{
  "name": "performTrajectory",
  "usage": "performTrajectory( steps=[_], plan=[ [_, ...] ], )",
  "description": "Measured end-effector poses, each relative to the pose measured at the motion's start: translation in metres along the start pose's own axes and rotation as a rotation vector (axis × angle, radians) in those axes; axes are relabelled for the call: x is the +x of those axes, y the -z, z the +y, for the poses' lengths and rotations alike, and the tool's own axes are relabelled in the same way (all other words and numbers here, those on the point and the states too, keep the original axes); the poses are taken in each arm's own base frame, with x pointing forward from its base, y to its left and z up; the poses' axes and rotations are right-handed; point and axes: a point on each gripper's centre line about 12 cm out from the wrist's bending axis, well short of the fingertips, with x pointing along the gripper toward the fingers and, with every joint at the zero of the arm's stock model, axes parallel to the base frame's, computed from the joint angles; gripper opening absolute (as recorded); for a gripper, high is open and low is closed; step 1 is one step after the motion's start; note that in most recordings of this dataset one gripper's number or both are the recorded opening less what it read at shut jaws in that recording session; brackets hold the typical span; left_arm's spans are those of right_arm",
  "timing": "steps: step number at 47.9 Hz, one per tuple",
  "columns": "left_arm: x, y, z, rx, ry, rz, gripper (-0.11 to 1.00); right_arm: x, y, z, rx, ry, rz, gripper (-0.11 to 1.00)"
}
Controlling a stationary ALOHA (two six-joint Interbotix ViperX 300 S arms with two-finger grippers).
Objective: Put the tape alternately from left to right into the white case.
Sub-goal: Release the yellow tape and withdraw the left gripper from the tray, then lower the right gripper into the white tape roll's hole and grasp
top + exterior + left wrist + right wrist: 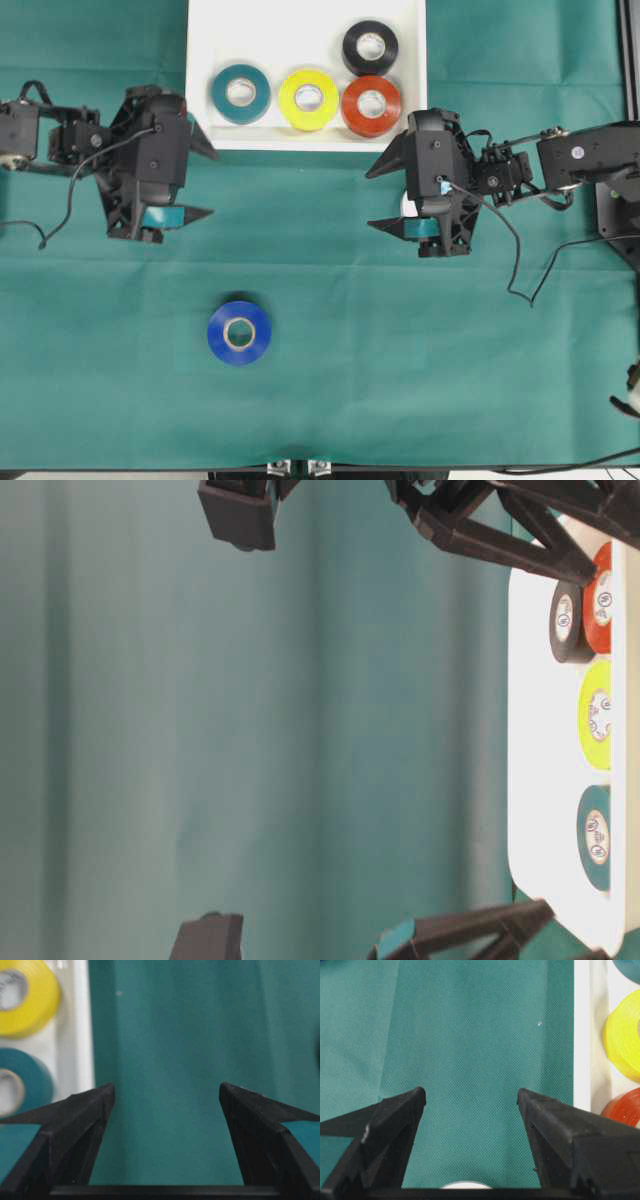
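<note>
Tape rolls, 4 in number, lie flat in the white case (205,25): a teal roll (241,93), a yellow roll (308,99), a red roll (371,106) and a black roll (370,47) behind the red one. 1 blue roll (240,332) lies flat on the green-covered counter (420,360), well apart from the case and nearer the left arm. A pale rounded edge, possibly a white roll (466,1185), shows just under the right gripper (384,196); most of it is hidden.

Both grippers hover over the cloth just in front of the case. The left gripper (203,183) has its jaws spread wide and holds nothing; the right gripper's jaws are likewise spread and empty.

Suggested technique for the next pick: centre the gripper above the chosen roll, straddle the ring across its outer wall, descend until the fingertips reach the cloth, then close evenly. The glossy wall may slip under a shallow pinch. Release over bare case floor, clear of the 4 seated rolls.

Printing is visible on the pale cores, but it is too small to read.
</note>
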Motion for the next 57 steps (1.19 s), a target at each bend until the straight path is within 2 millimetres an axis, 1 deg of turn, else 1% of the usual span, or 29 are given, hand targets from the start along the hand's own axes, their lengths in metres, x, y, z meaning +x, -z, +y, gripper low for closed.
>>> performTrajectory(
  steps=[11,18,33,57],
  plan=[
    [-0.005,0.006,-0.019,-0.025,0.042,0.001,0.86,0.0,0.0,0.0,0.0,0.0,0.0,0.82],
    [-0.005,0.012,-0.026,-0.039,0.058,0.017,0.86,0.0,0.0,0.0,0.0,0.0,0.0,0.82],
    [0.001,0.019,-0.027,-0.04,0.061,0.046,0.86,0.0,-0.001,0.0,0.0,0.0,-0.002,0.82],
    [0.001,0.019,-0.027,-0.04,0.061,0.045,0.85,0.0,0.0,0.0,0.002,0.0,0.0,0.82]
  ],
)
